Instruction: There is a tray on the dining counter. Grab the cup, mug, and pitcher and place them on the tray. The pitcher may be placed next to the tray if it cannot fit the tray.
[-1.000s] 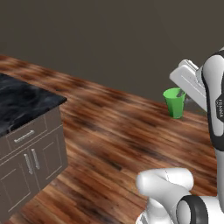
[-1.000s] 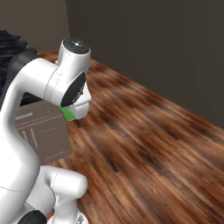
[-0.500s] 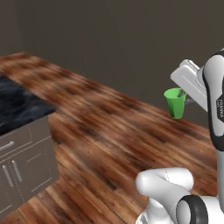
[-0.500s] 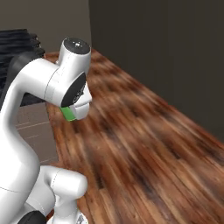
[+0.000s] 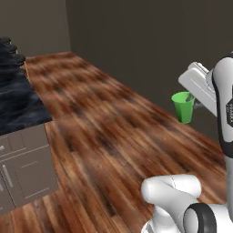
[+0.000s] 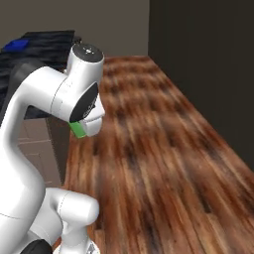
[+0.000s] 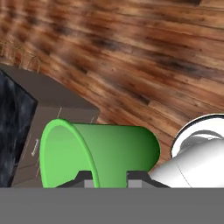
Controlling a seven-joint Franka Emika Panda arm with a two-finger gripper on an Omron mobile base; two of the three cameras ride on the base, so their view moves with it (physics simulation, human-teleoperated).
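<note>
I have the gripper (image 7: 106,176) pinched on the cup (image 7: 98,152): in the hand view its two dark fingertips (image 7: 83,177) stand either side of the green wall at the rim, one inside and one outside. The cup lies across the bottom of that view with its open mouth to the left; the part of its interior I can see is bare green.

From the left base view the cup (image 5: 183,106) is upright and held in the air beside the arm, well above the wooden floor (image 5: 113,136), its rim level. From the right base view just a green sliver of the cup (image 6: 78,130) shows under the arm's upper joint.

The dining counter (image 5: 18,102), black marble top veined in white over grey cabinet fronts, stands at the left of the left base view, well apart from the cup. In the right base view the tray (image 6: 16,45) shows as a blue patch on the far counter top; too little shows to tell its contents.
</note>
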